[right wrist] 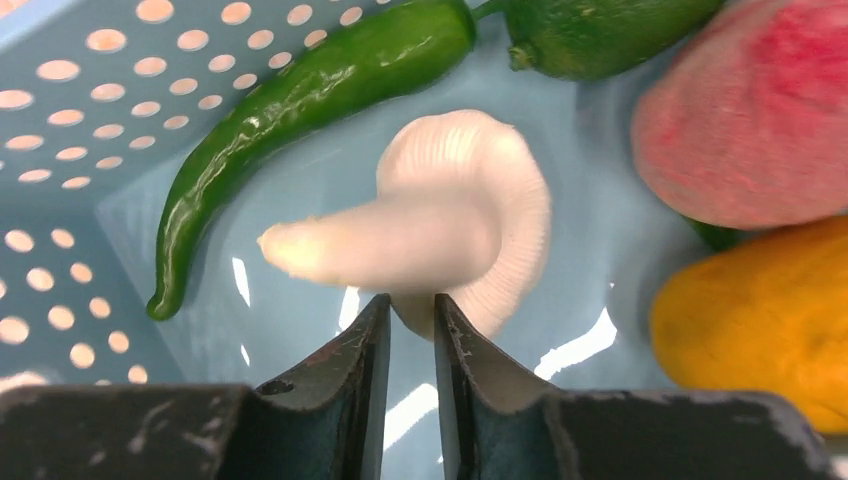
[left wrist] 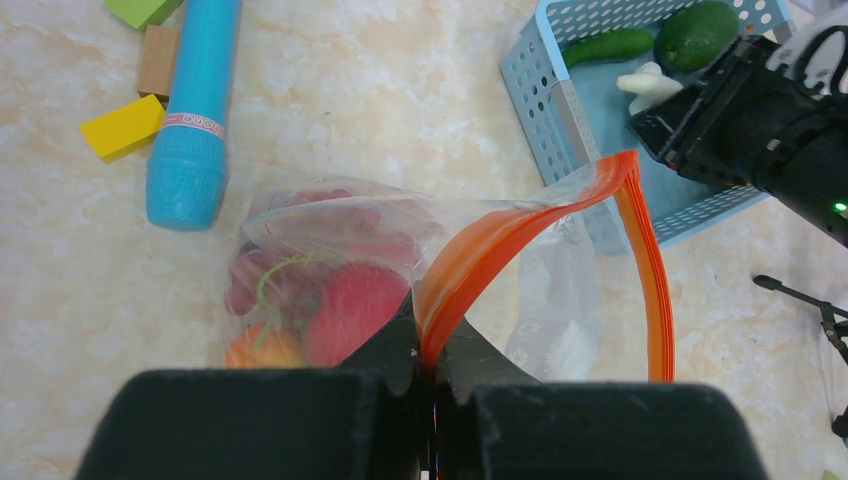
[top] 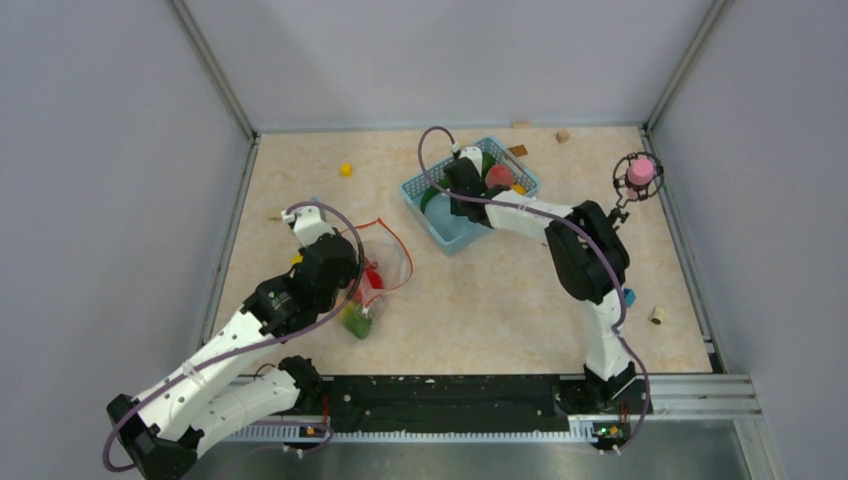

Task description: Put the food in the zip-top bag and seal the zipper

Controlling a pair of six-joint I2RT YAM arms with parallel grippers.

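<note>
Crinkly clear zip-top bag (left wrist: 560, 300) on the table, near one perforated blue basket (right wrist: 80, 110).
Left gripper (left wrist: 428, 340) pinches its smooth orange-red zipper (left wrist: 640, 260); right gripper (right wrist: 410, 315) is over one ribbed white mushroom (right wrist: 450, 210) in the basket, beside one glossy chili (right wrist: 300, 90), one mottled peach (right wrist: 750, 110) and one mango (right wrist: 760, 320).

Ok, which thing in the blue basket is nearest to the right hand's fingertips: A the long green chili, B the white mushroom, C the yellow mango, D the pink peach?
B: the right hand's fingertips are by the white mushroom; the chili, peach and mango lie off to the sides.
</note>
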